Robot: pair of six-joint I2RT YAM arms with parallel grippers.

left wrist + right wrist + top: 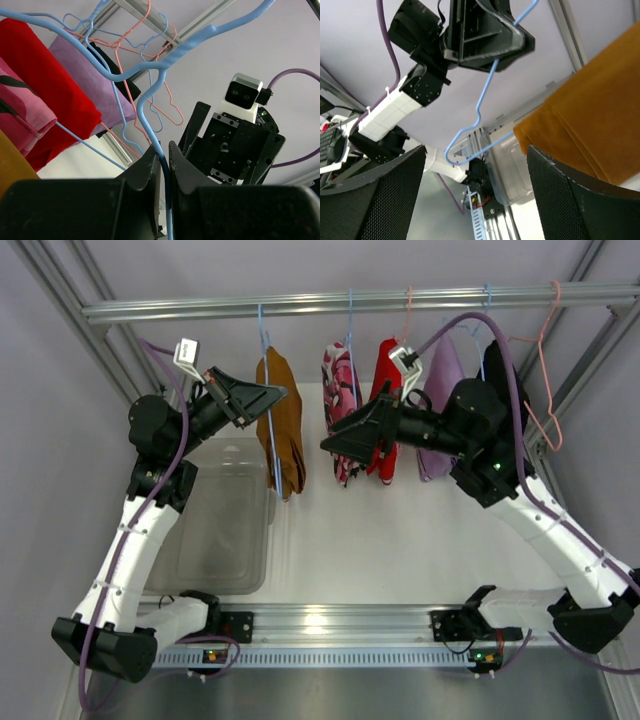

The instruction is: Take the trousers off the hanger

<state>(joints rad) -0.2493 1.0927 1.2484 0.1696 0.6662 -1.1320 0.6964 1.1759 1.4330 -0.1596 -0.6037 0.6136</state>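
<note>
The mustard trousers (283,420) hang folded over a thin light-blue wire hanger (264,335) at the left end of the rail. My left gripper (277,394) is shut on the hanger's wire just beside the trousers. The left wrist view shows the wire (150,100) pinched between the jaws of my left gripper (165,152). My right gripper (335,447) is open and empty, pointing left, a short way right of the trousers. In the right wrist view my right gripper (476,150) faces the trousers (595,115) and the hanger's lower corner (470,130).
A metal rail (350,302) carries a pink patterned garment (338,390), a red one (385,380), a purple one (440,370) and salmon wire hangers (545,370). A clear plastic bin (220,530) lies below the trousers to the left.
</note>
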